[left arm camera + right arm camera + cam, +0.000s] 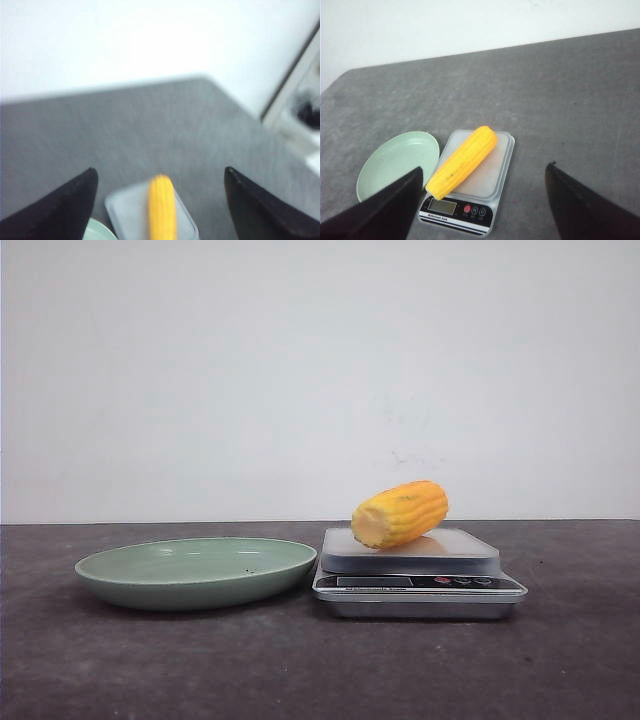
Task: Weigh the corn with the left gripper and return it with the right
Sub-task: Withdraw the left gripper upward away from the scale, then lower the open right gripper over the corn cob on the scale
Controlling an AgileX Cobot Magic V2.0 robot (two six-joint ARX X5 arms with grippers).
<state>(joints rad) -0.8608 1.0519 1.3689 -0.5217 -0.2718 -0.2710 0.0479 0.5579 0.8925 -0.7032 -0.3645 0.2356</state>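
The yellow-orange corn [400,513] lies on the silver kitchen scale [470,543], its pale cut end toward the front left. It also shows in the left wrist view [162,207] and the right wrist view [462,161]. My left gripper [160,175] is open and empty, high above the scale, with the corn in line between its fingers. My right gripper [484,172] is open and empty, above and in front of the scale [490,170]. Neither arm shows in the front view.
An empty pale green plate [130,570] sits on the dark grey table just left of the scale; it also shows in the right wrist view [395,160]. A white wall stands behind the table.
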